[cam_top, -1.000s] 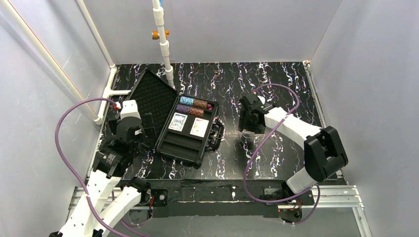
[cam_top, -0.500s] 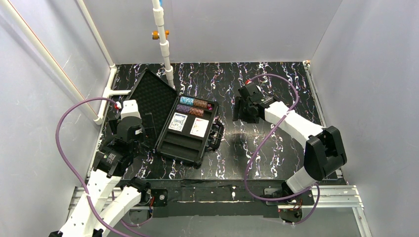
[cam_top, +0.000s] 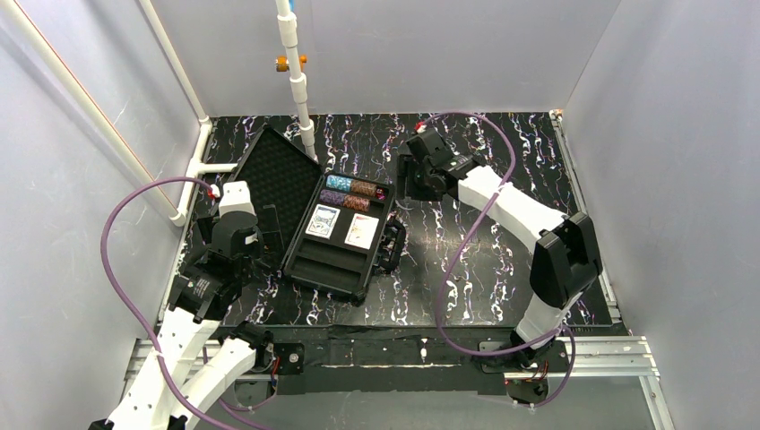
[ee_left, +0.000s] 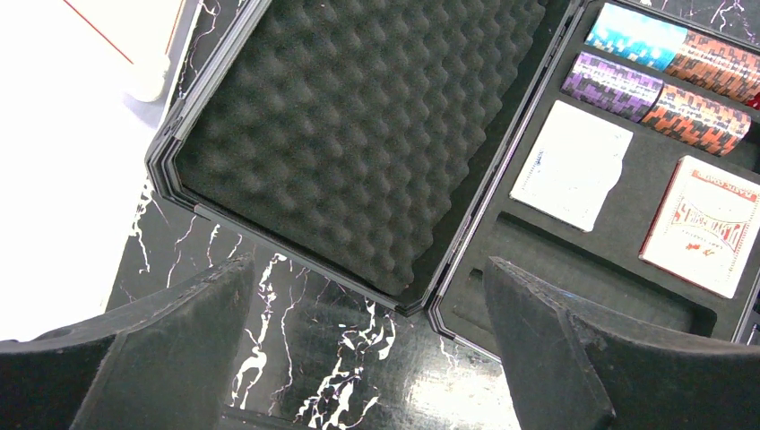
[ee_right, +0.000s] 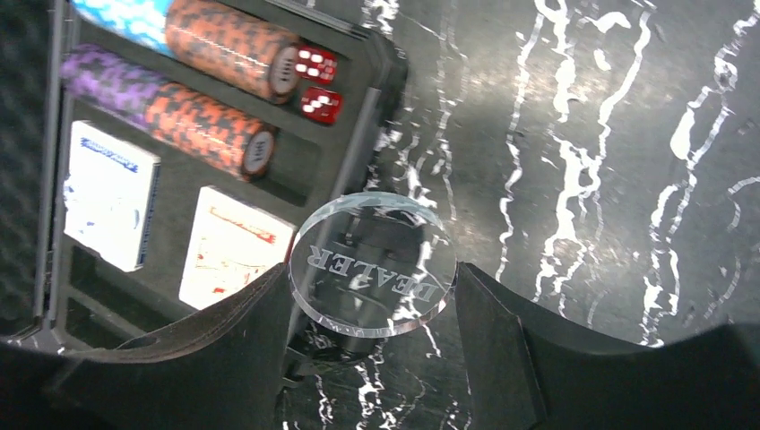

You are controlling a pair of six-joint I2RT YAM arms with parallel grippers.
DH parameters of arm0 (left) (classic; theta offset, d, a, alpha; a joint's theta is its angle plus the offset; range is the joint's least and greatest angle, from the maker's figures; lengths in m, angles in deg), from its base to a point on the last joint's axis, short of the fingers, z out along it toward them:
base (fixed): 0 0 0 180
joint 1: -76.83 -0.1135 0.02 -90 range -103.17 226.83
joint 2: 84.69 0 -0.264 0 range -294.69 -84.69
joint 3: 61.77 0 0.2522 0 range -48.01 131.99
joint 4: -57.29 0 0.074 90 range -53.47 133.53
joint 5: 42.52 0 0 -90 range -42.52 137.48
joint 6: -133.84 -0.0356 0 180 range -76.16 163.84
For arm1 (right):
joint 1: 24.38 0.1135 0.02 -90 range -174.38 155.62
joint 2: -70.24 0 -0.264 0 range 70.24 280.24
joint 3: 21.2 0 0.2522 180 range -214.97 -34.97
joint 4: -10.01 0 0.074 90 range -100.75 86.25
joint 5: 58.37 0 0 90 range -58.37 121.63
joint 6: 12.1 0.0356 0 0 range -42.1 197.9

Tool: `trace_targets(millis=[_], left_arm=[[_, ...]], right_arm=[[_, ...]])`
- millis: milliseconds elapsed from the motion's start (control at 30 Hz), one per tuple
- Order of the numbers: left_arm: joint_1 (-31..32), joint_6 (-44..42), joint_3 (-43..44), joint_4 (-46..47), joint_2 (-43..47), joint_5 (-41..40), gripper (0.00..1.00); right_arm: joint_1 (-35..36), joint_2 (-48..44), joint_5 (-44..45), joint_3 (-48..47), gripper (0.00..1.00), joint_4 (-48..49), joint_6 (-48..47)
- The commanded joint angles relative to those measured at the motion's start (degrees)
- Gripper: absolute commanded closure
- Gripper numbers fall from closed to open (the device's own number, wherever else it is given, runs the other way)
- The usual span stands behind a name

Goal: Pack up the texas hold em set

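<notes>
Stowage: clear round acrylic dealer disc (ee_right: 369, 235) pinched in right hand (ee_right: 372, 279) just beside open black plastic case (cam_top: 333, 262); next, probably lowering into it; left hand (ee_left: 367, 269) wide.

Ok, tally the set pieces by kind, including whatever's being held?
Teal chip stack: 1
Purple chip stack: 1
Brown chip stacks: 2
Card decks: 2
Red dice: 2
Clear dealer button, in right claw: 1
Total: 9
</notes>
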Motion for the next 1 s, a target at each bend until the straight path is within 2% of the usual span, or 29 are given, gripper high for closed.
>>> trace_targets(millis=[0,333,567,967], left_arm=[[0.1,-0.2,-0.2,0.1,0.7,-2.1,0.02],[0.1,-0.2,-0.1,0.0,1.0,-2.3,0.02],[0.0,-0.2,-0.1,0.1,1.0,-2.0,0.02],[0.1,-0.2,-0.1,0.0,1.4,-2.2,0.02]], right_arm=[[2.7,1.6,0.2,-6.5,0.69,0.9,-1.5],[8.9,7.2,2.4,-14.7,0.69,-0.3,-0.9],[11.6,9.7,2.8,-16.6,0.69,0.4,0.9],[16.2,15.3,6.0,-20.9,0.68,-3.7,1.8]])
